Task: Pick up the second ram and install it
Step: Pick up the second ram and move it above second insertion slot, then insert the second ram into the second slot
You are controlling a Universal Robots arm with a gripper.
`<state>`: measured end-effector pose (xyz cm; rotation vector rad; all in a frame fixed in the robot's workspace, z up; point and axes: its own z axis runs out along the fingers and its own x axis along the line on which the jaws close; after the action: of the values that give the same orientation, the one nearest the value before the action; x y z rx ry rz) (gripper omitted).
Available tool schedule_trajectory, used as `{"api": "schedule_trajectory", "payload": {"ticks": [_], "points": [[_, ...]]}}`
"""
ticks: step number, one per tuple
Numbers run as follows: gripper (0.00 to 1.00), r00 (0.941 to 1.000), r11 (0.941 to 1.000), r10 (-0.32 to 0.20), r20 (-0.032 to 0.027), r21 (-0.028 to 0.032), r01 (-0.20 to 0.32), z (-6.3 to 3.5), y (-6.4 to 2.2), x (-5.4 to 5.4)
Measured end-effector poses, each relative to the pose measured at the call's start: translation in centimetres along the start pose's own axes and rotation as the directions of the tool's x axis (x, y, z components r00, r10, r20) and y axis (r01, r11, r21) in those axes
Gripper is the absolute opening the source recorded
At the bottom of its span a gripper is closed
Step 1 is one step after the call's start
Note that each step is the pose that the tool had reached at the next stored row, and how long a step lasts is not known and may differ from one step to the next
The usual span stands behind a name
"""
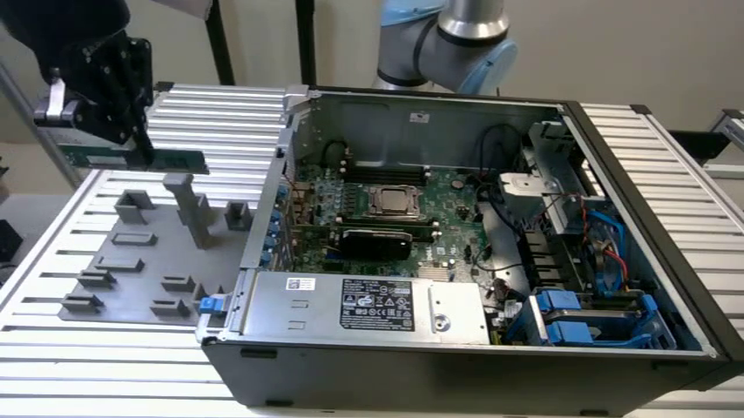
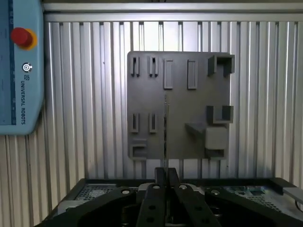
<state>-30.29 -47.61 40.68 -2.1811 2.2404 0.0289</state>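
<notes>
Open PC case [image 1: 465, 383] w/ its motherboard [image 1: 448, 196] fills the exterior view's right of the slatted worktop [image 1: 70, 366]. A grey fixture plate [image 1: 157, 266] w/ raised blocks sits just beside it on the left, and a teach pendant [image 2: 19, 85] w/ red button [image 2: 21, 37] lies near the plate. Count: 1 case, 1 plate, 1 pendant, 1 ram stick. Pincer [image 1: 142, 152] is clamped on the ram [image 1: 174, 162], held on edge, hanging from the fingertips above the plate, clear of it and well apart from the case.

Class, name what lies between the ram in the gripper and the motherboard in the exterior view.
The exterior view shows a strip of ribbed table and the case's wall between the ram, held in the gripper, and the motherboard.
</notes>
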Motion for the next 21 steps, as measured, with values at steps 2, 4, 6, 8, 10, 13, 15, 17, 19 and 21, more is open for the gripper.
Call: {"api": "schedule_trajectory", "payload": {"ticks": [2,4,6,8,10,13,15,17,19,21], "points": [[0.00,1.0000,1.0000,0.000,0.0001,0.0002,0.000,-0.90,-0.89,-0.1],[0.00,1.0000,1.0000,0.000,0.0001,0.0000,0.000,-1.80,-1.79,-0.2],[0.00,1.0000,1.0000,0.000,0.0001,0.0000,0.000,-2.62,-2.71,-0.3],[0.00,1.0000,1.0000,0.000,0.0000,-0.0002,0.000,-3.31,-3.61,-0.4],[0.00,1.0000,1.0000,0.000,0.0001,-0.0001,0.000,-3.62,-4.44,-0.5],[0.00,1.0000,1.0000,0.000,0.0001,-0.0001,0.000,-3.63,-5.37,-1.0],[0.00,1.0000,1.0000,0.000,0.0001,-0.0002,0.000,-3.62,-6.02,-1.4],[0.00,1.0000,1.0000,0.000,0.0001,-0.0001,0.000,-3.62,-6.68,-1.7],[0.00,1.0000,1.0000,0.000,-0.0001,-0.0002,0.000,-3.58,-7.46,-2.1],[0.00,1.0000,1.0000,0.000,0.0001,-0.0001,0.000,-3.44,-8.30,-2.5]]}}
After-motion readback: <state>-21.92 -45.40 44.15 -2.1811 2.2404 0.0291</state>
